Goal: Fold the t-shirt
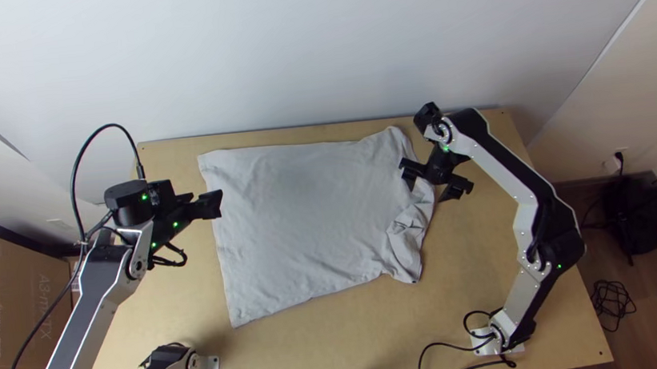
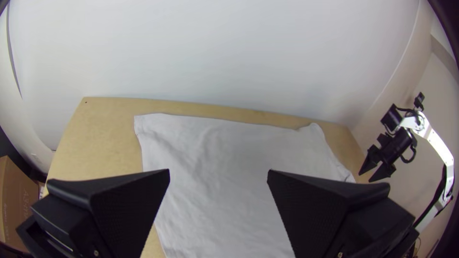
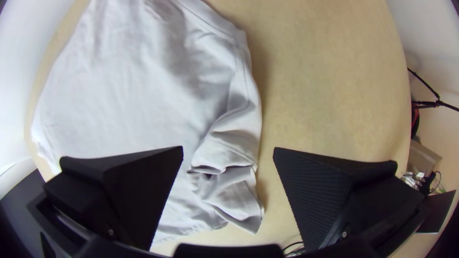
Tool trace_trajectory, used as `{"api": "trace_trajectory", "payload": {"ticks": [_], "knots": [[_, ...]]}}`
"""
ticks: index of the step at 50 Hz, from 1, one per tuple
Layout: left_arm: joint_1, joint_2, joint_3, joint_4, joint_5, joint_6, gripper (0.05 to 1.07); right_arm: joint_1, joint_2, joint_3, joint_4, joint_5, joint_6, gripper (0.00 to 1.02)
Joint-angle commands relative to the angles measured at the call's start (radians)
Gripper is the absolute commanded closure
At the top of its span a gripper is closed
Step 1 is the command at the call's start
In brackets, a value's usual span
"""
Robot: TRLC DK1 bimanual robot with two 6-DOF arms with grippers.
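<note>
The left gripper (image 1: 214, 203) is held above the table (image 1: 296, 348) by the left edge of the shirt (image 1: 300, 219), its jaws wide apart. The right gripper (image 1: 426, 184) is held over the right edge, jaws also parted. The shirt is laid spread, bunched at near right.

The table (image 1: 359, 334) (light wood) carries a grey t-shirt (image 1: 300, 219).

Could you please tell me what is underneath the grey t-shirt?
The t-shirt lies on the wooden table, whose top shows around it. The covered part of the table is hidden, so I cannot say whether anything else is there.
</note>
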Motion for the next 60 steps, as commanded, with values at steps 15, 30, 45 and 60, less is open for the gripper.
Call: {"api": "trace_trajectory", "payload": {"ticks": [15, 30, 45, 60], "knots": [[0.009, -0.063, -0.067, -0.020, 0.002, 0.039, 0.09, 0.048, 0.142, -0.034, -0.023, 0.005, 0.016, 0.16], [0.012, -0.060, -0.082, -0.016, 0.002, 0.048, 0.09, 0.060, 0.165, -0.057, -0.005, 0.089, -0.008, 0.88], [0.017, -0.064, -0.087, -0.069, 0.002, 0.097, 0.10, 0.066, 0.067, -0.089, -0.003, 0.115, -0.027, 1.00], [-0.051, -0.115, -0.153, -0.422, 0.000, 0.379, 0.11, 0.048, -0.059, -0.176, -0.003, 0.115, -0.031, 1.00]]}}
